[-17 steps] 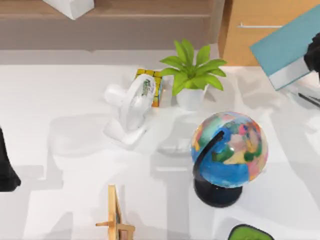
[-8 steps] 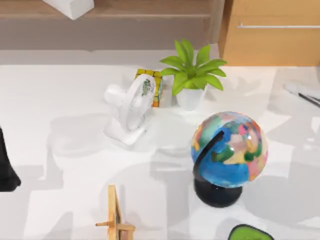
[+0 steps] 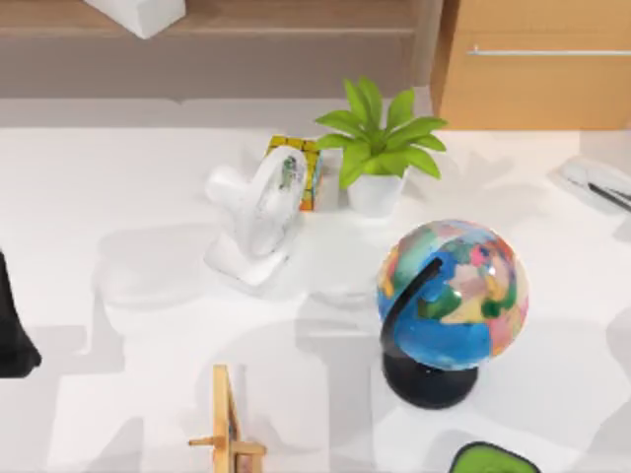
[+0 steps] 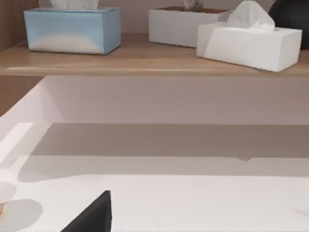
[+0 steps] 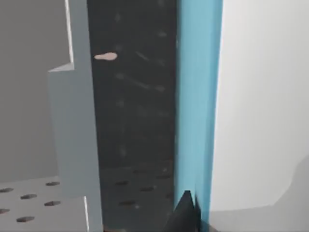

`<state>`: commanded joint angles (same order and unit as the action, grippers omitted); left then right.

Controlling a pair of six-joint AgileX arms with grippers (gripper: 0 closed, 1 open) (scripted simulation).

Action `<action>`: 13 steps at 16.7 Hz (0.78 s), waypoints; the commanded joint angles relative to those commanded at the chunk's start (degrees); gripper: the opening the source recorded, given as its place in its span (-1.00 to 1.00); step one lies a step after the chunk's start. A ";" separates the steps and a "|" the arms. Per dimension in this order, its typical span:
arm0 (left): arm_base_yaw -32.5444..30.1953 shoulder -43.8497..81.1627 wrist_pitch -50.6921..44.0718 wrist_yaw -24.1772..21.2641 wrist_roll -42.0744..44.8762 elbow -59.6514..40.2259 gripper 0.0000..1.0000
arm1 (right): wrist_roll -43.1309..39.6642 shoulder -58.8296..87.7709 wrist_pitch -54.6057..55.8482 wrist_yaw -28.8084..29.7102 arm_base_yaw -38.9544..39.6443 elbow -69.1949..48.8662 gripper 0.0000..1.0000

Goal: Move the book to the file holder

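Book (image 5: 199, 106): light-blue cover seen edge-on in the right wrist view, standing upright inside a slot of the file holder, white surface on its far side.
File holder (image 5: 77, 121): grey divider wall upright beside a dark slot; perforated grey base (image 5: 29, 200) with rows of small oval holes at its foot.
Right gripper (image 5: 186, 215): one dark fingertip visible at the lower end of the book, touching or nearly touching the blue cover; cannot tell how far apart the fingers are, nor whether the book is gripped.
Left arm (image 3: 14, 325): dark shape parked at the table's left edge in the top view; a dark corner (image 4: 91, 215) visible low in the left wrist view; finger spread impossible to tell.
Table (image 3: 148, 394): white, lit with soft shadows.
Globe (image 3: 454, 294): multicoloured, on a black stand, right of centre.
Potted plant (image 3: 380, 148): green leaves in a white pot, behind the globe.
Desk fan (image 3: 258, 212): white, left of the plant, tilted on its base.
Rubik's cube (image 3: 301, 168): just behind the fan, between fan and plant pot.
Wooden stand (image 3: 229, 424): near front edge, left of the globe.
Green object (image 3: 493, 460): at the front edge, below the globe, partly cut off.
Shelf (image 4: 145, 60): wooden, carrying a blue tissue box (image 4: 72, 30) and a white tissue box (image 4: 248, 38), apart from each other.
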<state>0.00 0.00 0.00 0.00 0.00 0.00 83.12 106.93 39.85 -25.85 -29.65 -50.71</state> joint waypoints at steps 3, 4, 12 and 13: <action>0.00 0.00 0.00 0.00 0.00 0.00 1.00 | 0.11 0.96 0.22 -0.77 -0.27 -0.71 -1.00; 0.00 0.00 0.00 0.00 0.00 0.00 1.00 | 0.11 0.96 0.22 -0.77 -0.27 -0.71 -1.00; 0.00 0.00 0.00 0.00 0.00 0.00 1.00 | 0.37 2.95 0.00 0.37 0.82 -3.97 -1.00; 0.00 0.00 0.00 0.00 0.00 0.00 1.00 | 0.47 3.76 -0.14 0.60 1.12 -4.82 -1.00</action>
<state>0.00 0.00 0.00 0.00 0.00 0.00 83.59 110.69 39.70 -25.25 -28.53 -55.53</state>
